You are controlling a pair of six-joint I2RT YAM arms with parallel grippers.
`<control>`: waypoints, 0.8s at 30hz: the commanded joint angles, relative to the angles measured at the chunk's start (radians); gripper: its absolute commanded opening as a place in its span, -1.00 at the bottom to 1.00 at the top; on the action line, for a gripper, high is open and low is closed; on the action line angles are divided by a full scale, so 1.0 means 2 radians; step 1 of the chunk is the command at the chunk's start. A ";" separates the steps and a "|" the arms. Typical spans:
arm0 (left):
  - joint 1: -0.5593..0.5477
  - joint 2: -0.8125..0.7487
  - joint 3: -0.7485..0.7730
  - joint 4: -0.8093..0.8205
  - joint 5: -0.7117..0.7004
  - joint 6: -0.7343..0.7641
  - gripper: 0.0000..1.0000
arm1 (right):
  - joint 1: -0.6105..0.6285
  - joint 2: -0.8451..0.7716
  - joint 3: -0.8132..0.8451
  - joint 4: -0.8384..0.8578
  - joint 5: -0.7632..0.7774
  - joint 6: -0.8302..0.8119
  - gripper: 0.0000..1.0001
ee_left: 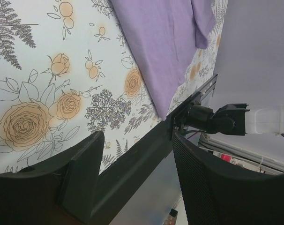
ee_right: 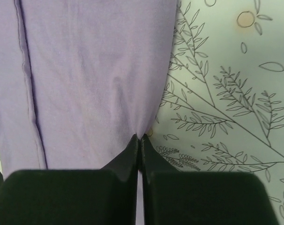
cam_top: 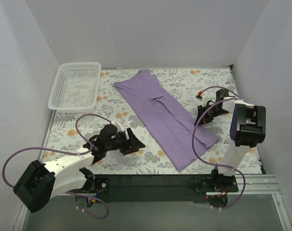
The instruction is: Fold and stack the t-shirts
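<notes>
The lavender t-shirt (cam_top: 163, 118) lies as a long narrow strip running diagonally from the back centre to the front right of the floral table cover. My right gripper (cam_top: 199, 117) is at the strip's right edge, and in the right wrist view it (ee_right: 141, 137) is shut with the shirt's edge (ee_right: 85, 70) pinched between the fingertips. My left gripper (cam_top: 137, 143) is open and empty, low over the cover just left of the strip. In the left wrist view the gripper (ee_left: 137, 140) points toward the shirt's near end (ee_left: 165, 42).
A white plastic basket (cam_top: 76, 85) stands at the back left. The black front rail (cam_top: 151, 183) runs along the table's near edge. The right arm's base (ee_left: 212, 119) shows in the left wrist view. White walls close in the sides and back.
</notes>
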 commanded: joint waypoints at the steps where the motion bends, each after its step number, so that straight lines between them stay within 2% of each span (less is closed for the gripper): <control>1: -0.006 -0.001 -0.006 0.013 -0.012 -0.005 0.18 | 0.001 0.006 -0.033 -0.036 0.045 -0.022 -0.97; 24: -0.069 0.056 -0.008 0.065 -0.039 -0.033 0.18 | -0.010 -0.073 -0.118 -0.035 0.075 -0.041 -0.97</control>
